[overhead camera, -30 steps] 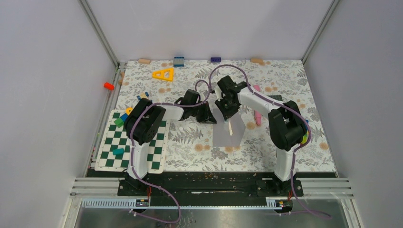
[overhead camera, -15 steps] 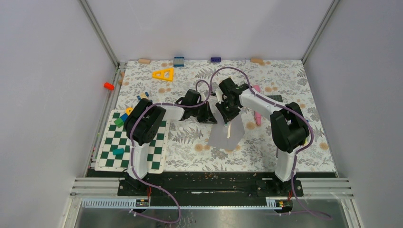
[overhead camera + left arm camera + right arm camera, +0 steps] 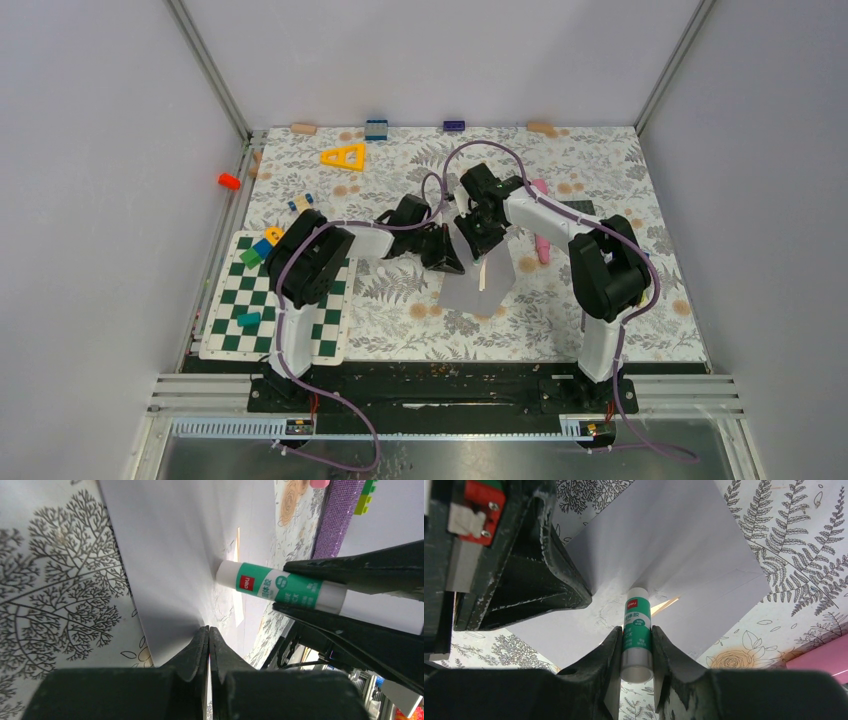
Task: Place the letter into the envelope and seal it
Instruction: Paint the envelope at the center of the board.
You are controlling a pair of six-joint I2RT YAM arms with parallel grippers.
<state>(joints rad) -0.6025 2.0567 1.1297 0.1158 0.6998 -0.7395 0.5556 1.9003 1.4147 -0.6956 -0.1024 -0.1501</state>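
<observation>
The grey envelope (image 3: 468, 292) lies on the floral cloth at mid-table. Its flap (image 3: 170, 555) is raised, and my left gripper (image 3: 208, 630) is shut on nothing, just over the envelope's left side (image 3: 450, 262). The letter shows only as a thin tan strip (image 3: 667, 603) in the envelope's mouth. My right gripper (image 3: 636, 629) is shut on a green and white glue stick (image 3: 637, 625). The stick's tip touches the inside of the flap near the fold (image 3: 227, 575). From above, the right gripper (image 3: 480, 245) hangs over the envelope's far edge.
A green and white checkered mat (image 3: 325, 325) with small blocks lies at the left. A yellow triangle (image 3: 343, 156), a blue block (image 3: 376, 129) and other blocks sit along the far edge. A pink piece (image 3: 541, 246) lies right of the envelope. A red cylinder (image 3: 229, 181) sits off the cloth.
My left gripper has moved right and nearer. The envelope has turned slightly and shifted. The right gripper with the glue stick is still at the flap.
</observation>
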